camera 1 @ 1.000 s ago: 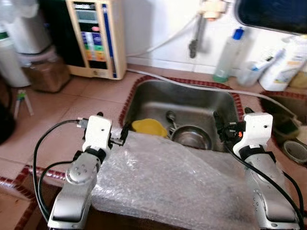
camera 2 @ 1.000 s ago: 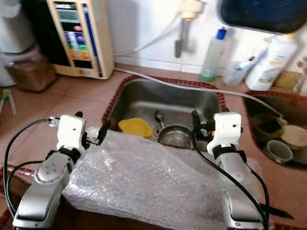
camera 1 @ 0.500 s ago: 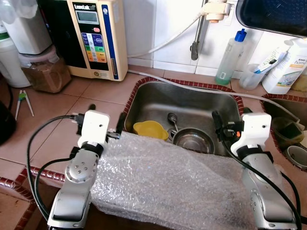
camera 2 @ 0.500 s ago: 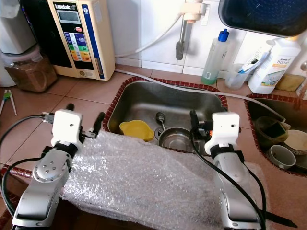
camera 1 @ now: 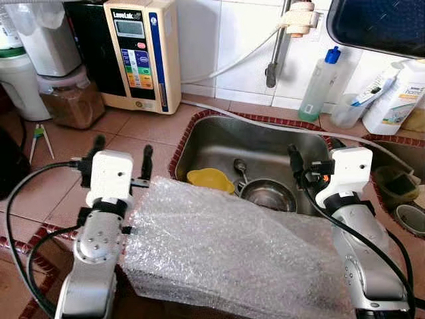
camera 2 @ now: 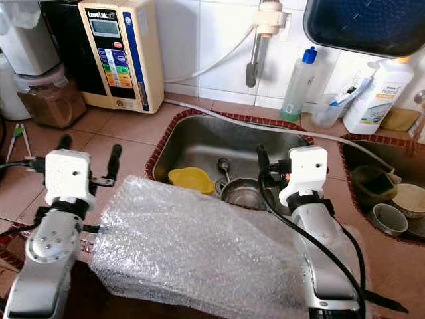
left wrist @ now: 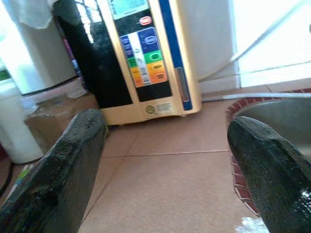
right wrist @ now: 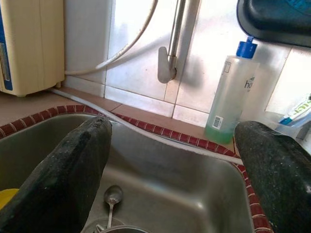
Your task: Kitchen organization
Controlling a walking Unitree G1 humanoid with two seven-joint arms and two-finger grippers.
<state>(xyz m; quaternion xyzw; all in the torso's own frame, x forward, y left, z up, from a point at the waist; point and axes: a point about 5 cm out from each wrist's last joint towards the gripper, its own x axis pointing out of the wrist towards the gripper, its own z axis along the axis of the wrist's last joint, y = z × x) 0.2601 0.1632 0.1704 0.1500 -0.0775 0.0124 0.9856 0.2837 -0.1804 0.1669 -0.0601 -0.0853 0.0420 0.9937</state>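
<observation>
**Tiled counter, steel sink, bubble wrap at the front edge**

The counter (camera 1: 80, 179) is laid in matte terracotta tiles, with a dark red mosaic border framing the sink (camera 1: 219, 139), a rounded stainless-steel basin. White glazed tiles cover the wall behind. A steel tap pipe (camera 1: 275, 50) hangs over the basin, and a thin white hose (camera 1: 279, 124) runs along its far rim.

In the sink lie a yellow plastic cup (camera 1: 210, 179), a shiny round metal bowl (camera 1: 267, 195) and a spoon (camera 1: 240, 166), the spoon just behind the bowl. At the back left stands a boxy cream water purifier (camera 1: 143, 50) with coloured buttons; beside it is a clear jar (camera 1: 66, 100) of brown contents. At the right of the wall stand a clear bottle with a blue cap (camera 1: 321, 83) and a white detergent bottle (camera 1: 402, 90). A second basin at the far right holds what look like cups, though that corner is too cramped to tell.

A crinkled, translucent bubble wrap sheet (camera 1: 226, 256) drapes over the counter's front edge, its far side reaching the sink's near rim.

The left gripper (camera 1: 121, 158) hovers above the tiles left of the sink, just beyond the wrap's corner, fingers spread wide with nothing between them. The right gripper (camera 2: 262, 158) hangs over the sink's right part above the bowl, fingers likewise parted wide and empty.
</observation>
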